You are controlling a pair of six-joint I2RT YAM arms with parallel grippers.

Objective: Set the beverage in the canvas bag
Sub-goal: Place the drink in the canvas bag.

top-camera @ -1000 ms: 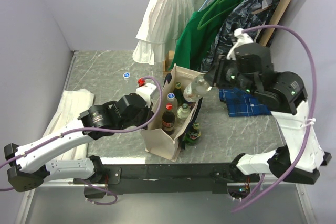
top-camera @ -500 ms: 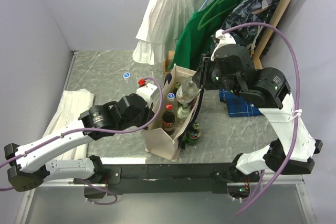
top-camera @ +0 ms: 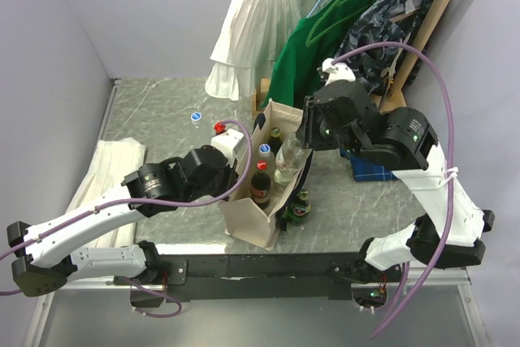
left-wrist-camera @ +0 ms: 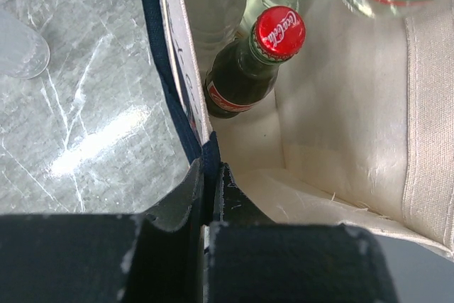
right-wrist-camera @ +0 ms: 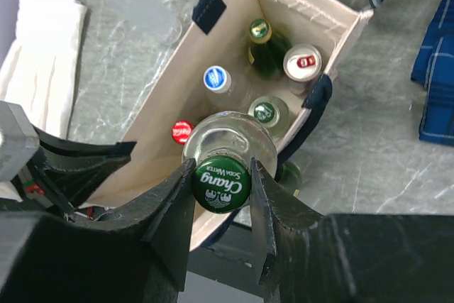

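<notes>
Bottle [right-wrist-camera: 225, 148] of clear glass with a green cap [right-wrist-camera: 221, 184] hangs at the open mouth of the bag [right-wrist-camera: 164, 108], its base at the rim or just inside, above the other bottles [right-wrist-camera: 216, 78] packed there. Right jaws pinch it at the capped top. That seems a precarious hold, since smooth glass likely slips, and a full bottle would be heavy and brittle against its neighbours. Its long axis runs steeply, base down into the bag, cap leaning away. Left jaws, pressed together, pinch the bag's near rim.
</notes>
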